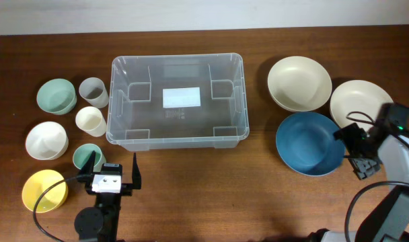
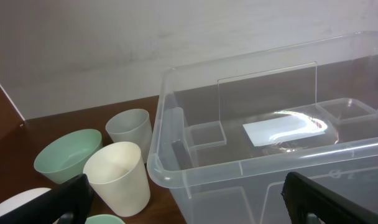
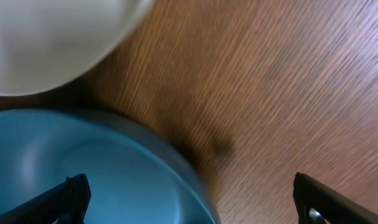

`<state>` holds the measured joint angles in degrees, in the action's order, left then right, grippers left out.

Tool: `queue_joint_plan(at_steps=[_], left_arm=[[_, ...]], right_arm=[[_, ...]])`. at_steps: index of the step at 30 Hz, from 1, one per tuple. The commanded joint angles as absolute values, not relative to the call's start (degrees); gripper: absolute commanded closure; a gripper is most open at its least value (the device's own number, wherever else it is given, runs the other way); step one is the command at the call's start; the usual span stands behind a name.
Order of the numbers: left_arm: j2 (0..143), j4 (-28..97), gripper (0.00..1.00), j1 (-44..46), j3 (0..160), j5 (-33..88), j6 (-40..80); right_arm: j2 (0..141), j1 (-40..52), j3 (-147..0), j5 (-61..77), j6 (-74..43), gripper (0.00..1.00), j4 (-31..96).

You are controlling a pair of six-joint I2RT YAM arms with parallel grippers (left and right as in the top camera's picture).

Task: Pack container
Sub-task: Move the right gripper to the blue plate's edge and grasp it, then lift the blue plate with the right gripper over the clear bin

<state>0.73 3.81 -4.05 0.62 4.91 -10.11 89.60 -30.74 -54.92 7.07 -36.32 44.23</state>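
The container (image 1: 221, 111) sits empty mid-table; left gripper (image 1: 112, 163) and right gripper (image 1: 352, 150) both gape, holding nothing, so the right should straddle the right rim of the blue bowl (image 1: 310, 142) squarely before closing

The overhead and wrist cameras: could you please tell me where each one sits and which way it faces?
Overhead: above the table, facing straight down at the container; left gripper and right gripper both show.
Left wrist: low, facing across the table at the container and cream cup; its fingertips show.
Right wrist: facing down at the blue bowl; its fingertips show.
Shared: overhead and left wrist both see the container.
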Motion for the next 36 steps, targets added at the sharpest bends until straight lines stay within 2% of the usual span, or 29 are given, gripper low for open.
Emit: queue_joint_plan(at_steps=[1,5,10,21,22,24,25,26,29,30,36], left_arm=[[0.30,4.16,0.00,-4.40,0.51,4.71,-10.81],[0.30,4.16,0.00,-4.40,0.51,4.71,-10.81],[0.30,4.16,0.00,-4.40,0.51,4.71,-10.81],[0.30,4.16,0.00,-4.40,0.51,4.71,-10.81],[0.30,4.16,0.00,-4.40,0.51,4.71,-10.81],[0.30,4.16,0.00,-4.40,0.51,4.71,-10.81],[0.30,4.19,0.00,-4.40,0.51,4.71,-10.81],[0.30,4.16,0.00,-4.40,0.51,4.71,-10.81],[0.30,4.16,0.00,-4.40,0.51,4.71,-10.81],[0.30,4.16,0.00,-4.40,0.51,4.71,-10.81],[0.30,4.16,0.00,-4.40,0.51,4.71,-10.81]], right_arm=[[89.67,-33.12,-54.74,18.92,-30.59,0.01,43.72],[89.69,-32.38,-54.59,22.24,-30.17,0.01,43.70],[89.78,-30.24,-52.69,19.79,-28.29,0.01,43.70],[89.80,-29.21,-42.63,19.07,-28.36,0.00,34.52],[89.80,-29.21,-42.13,19.05,-28.51,0.05,34.15],[89.80,-29.21,-41.58,19.05,-28.53,0.25,34.00],[89.80,-29.21,-41.50,19.07,-28.53,0.41,34.13],[89.80,-29.21,-41.50,19.07,-28.56,0.46,34.22],[89.80,-29.21,-41.50,19.53,-29.39,0.92,34.79],[89.80,-29.21,-41.50,19.53,-29.39,0.96,35.14],[89.58,-29.21,-41.56,19.51,-29.34,0.96,36.82]])
